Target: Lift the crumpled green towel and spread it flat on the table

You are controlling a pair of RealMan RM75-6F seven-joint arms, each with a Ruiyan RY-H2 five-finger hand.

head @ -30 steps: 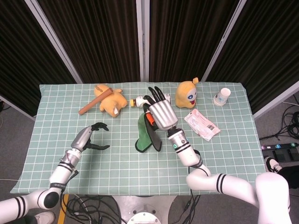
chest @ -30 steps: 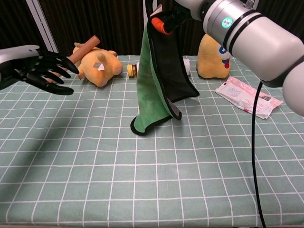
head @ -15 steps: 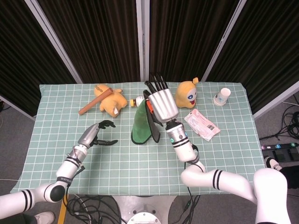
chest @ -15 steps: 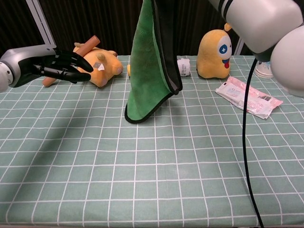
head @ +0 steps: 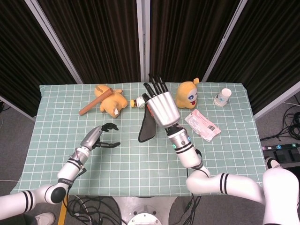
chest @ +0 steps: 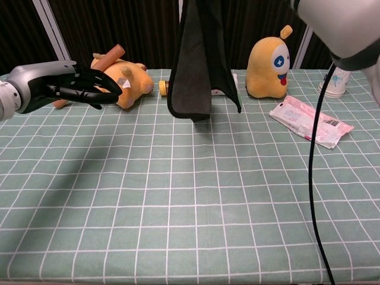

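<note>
My right hand [head: 161,108] is raised above the middle of the table and grips the towel [head: 146,127] by its top edge. The towel [chest: 199,65] hangs straight down in a narrow fold with its dark backing outward and almost no green showing. Its lower end hangs above the checked tablecloth [chest: 190,196], near the back. The chest view cuts off the right hand at the top. My left hand [head: 101,137] hovers at the left with its fingers spread and holds nothing. In the chest view the left hand [chest: 77,86] is level with the towel's lower half, well apart from it.
An orange plush toy [head: 112,102] with a brown stick [head: 96,101] lies at the back left. A small bottle [head: 138,101] sits behind the towel. At the back right stand a yellow plush figure [head: 187,95], a pink packet [head: 202,124] and a paper cup [head: 223,97].
The right hand has lifted the towel higher, clear of the table, and the towel has turned from green side to dark side. The left hand has moved in toward the towel.
</note>
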